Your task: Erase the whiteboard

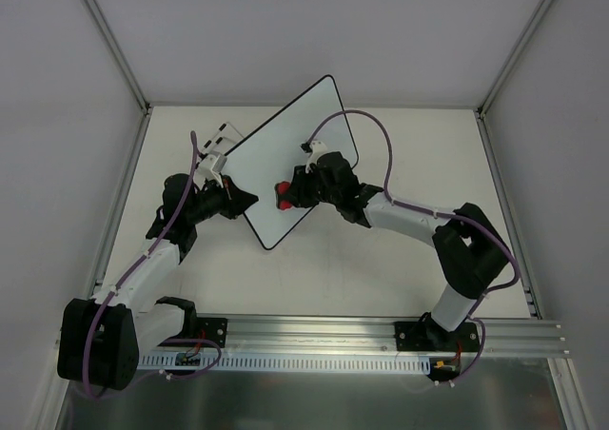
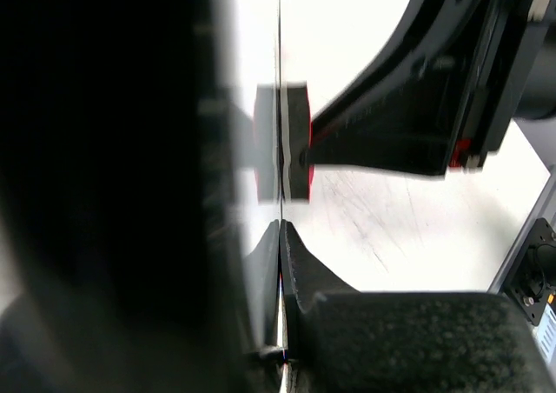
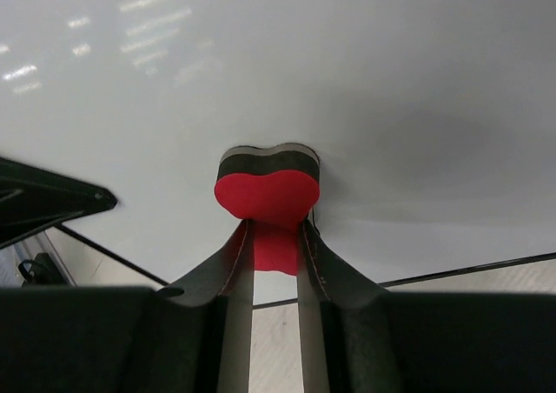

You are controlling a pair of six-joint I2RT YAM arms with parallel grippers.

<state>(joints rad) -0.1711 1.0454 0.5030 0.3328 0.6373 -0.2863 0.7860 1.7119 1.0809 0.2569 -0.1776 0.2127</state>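
The whiteboard (image 1: 290, 145) is standing tilted near the middle of the counter (image 1: 419, 154). The left end effector (image 1: 245, 200) is meeting its near-left edge and, though the wrist view is blurred, appears to be clamped on it. The right end effector (image 3: 275, 235) is clenching a red heart-shaped eraser (image 3: 267, 195), pressing it against the board's white face.

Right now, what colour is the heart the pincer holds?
Red eraser with a black layer; best in right wrist view.

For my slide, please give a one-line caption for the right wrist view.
Right claw holds a red heart-shaped eraser against the whiteboard.
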